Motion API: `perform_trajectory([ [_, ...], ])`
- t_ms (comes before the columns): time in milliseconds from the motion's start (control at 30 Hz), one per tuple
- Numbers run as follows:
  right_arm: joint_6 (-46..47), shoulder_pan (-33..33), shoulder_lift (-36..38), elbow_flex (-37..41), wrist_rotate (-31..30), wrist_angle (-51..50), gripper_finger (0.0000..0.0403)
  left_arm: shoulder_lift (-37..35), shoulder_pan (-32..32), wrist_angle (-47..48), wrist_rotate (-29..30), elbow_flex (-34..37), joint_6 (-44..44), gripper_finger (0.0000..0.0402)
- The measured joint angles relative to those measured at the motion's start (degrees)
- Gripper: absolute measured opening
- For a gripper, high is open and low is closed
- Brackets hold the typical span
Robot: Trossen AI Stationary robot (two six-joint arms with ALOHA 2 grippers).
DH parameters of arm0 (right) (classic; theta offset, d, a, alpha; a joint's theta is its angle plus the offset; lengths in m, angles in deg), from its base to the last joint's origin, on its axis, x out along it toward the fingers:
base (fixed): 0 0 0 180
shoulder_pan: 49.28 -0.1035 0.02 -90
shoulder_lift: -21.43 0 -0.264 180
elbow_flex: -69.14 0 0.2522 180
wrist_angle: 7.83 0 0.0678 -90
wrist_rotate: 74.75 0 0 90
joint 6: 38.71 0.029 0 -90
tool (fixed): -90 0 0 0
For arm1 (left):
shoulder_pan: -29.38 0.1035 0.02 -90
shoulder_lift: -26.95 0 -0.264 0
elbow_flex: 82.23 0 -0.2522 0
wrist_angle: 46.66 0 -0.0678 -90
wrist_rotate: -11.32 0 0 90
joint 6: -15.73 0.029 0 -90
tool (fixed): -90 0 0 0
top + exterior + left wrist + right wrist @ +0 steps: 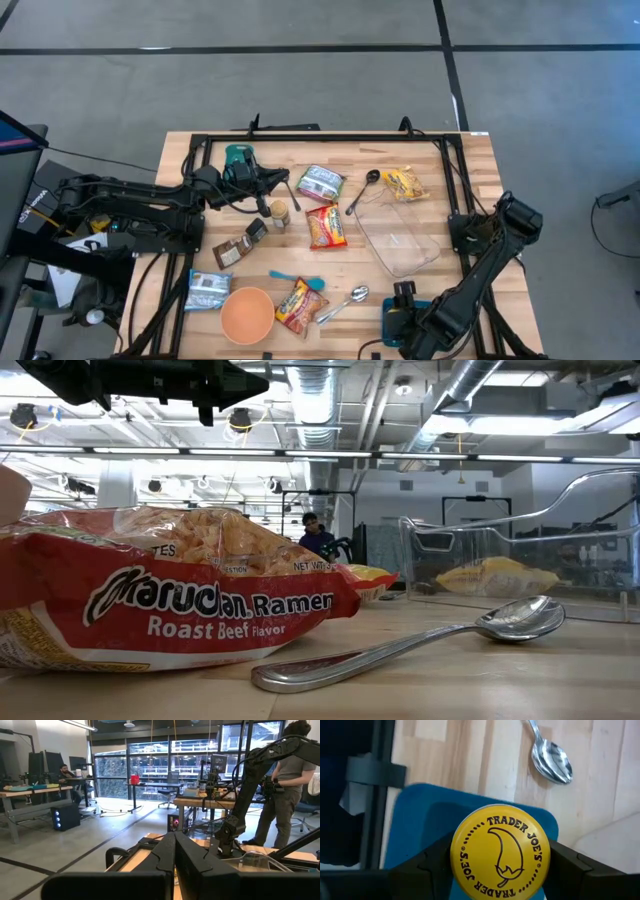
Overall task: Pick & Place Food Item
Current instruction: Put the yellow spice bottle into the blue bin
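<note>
My right gripper (500, 870) is at the table's near edge, pointing steeply down, shut on a jar with a round yellow lid (500, 851). Below the jar lies a flat blue thing (420, 825), which also shows beside the wrist (392, 322) in the high view. Food packs lie flat mid-table: two red ramen packs (326, 228) (300, 303), a green pack (320, 183), a yellow bag (404, 184) and a silver pack (208, 290). My left gripper (175, 855) hangs shut above the table's far left part (280, 188), holding nothing. My right gripper has the jar's yellow lid between its two fingers, one on each side of the lid's rim (454, 857). The fingers come from above, pointing steeply down. The jar stands upright over the blue thing; whether its base rests on it I cannot tell.
A clear tub (402, 240) stands right of centre, an orange bowl (246, 313) at the near left. A silver spoon (552, 762) lies just left of the blue thing; a black ladle (362, 192), a blue spoon (296, 279) and a small spice jar (279, 214) lie mid-table. A black frame (320, 137) rims the table.
</note>
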State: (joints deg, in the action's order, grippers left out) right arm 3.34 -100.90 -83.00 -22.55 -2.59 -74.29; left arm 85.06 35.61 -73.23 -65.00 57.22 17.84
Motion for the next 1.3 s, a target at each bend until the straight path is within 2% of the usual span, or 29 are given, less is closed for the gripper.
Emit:
perform_trajectory([
  [1300, 0.88, 0.0, 0.07, -0.04, 1.47, 0.85, 0.0233, 0.0, -0.01, 0.0, 0.0, 0.0, 0.0, 0.0],
])
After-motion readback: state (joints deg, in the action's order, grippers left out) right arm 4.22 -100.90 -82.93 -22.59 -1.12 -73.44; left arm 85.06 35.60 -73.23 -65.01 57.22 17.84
